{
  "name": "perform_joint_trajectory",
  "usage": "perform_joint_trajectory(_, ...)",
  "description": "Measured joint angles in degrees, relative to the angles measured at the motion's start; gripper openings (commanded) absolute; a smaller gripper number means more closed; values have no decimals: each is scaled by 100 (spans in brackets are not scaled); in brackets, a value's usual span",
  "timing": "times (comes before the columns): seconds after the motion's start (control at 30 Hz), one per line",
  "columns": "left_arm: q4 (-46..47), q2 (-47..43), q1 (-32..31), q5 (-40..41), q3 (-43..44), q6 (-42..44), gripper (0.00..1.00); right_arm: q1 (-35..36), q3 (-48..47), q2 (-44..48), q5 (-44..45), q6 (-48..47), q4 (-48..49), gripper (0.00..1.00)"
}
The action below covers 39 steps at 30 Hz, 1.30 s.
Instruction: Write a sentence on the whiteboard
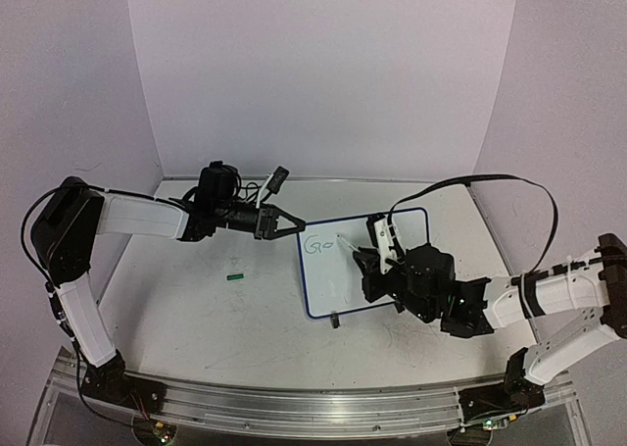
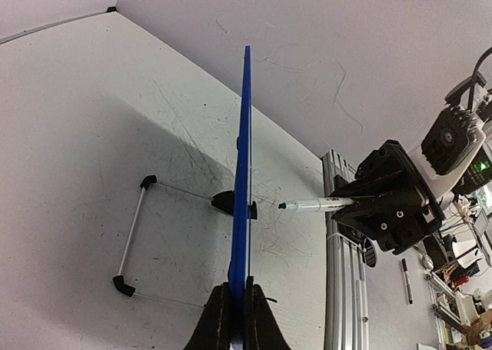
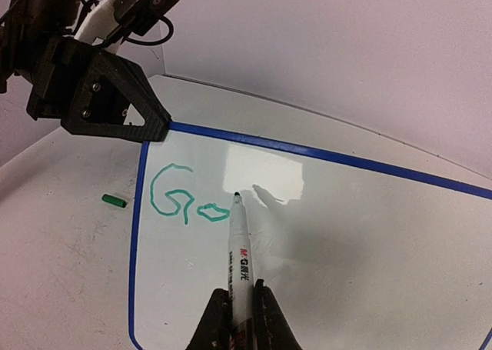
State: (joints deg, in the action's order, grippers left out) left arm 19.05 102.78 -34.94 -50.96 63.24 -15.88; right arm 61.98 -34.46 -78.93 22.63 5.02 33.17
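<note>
The whiteboard stands mid-surface between the two arms, propped on a wire stand. The left pincer is clenched on the board's upper left corner at the blue frame. The right pincer is clenched on a white marker held point-first toward the board face. Of the sentence, only the green letters "Go" are present, near the top left of the board. The marker tip sits just right of the "o"; contact cannot be confirmed. A small green cap lies on the surface left of the board.
</note>
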Motion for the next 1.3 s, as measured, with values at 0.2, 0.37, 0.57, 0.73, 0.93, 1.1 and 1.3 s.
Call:
perform_joint_trajectory(0.2, 0, -2, 0, 0, 0, 0, 0, -36, -2, -156, 29, 2, -1, 0)
perform_joint_trajectory(0.37, 0, -2, 0, 0, 0, 2, 0, -64, -2, -219, 29, 4, -7, 0)
perform_joint_trajectory(0.57, 0, -3, 0, 0, 0, 2, 0, -92, -2, -285, 29, 4, -9, 0)
perform_joint_trajectory(0.73, -2, -6, 0, 0, 0, 4, 0, -94, -4, -318, 28, 7, -14, 0)
perform_joint_trajectory(0.93, -2, -7, 0, 2, -2, 4, 0, -94, -68, -373, 22, 9, -25, 0)
perform_joint_trajectory(1.1, -2, -7, 0, 2, -2, 4, 0, -92, -88, -395, 20, 9, -30, 0)
perform_joint_trajectory(1.3, -2, -7, 0, 4, -2, 4, 0, -92, -109, -425, -20, 26, -59, 0)
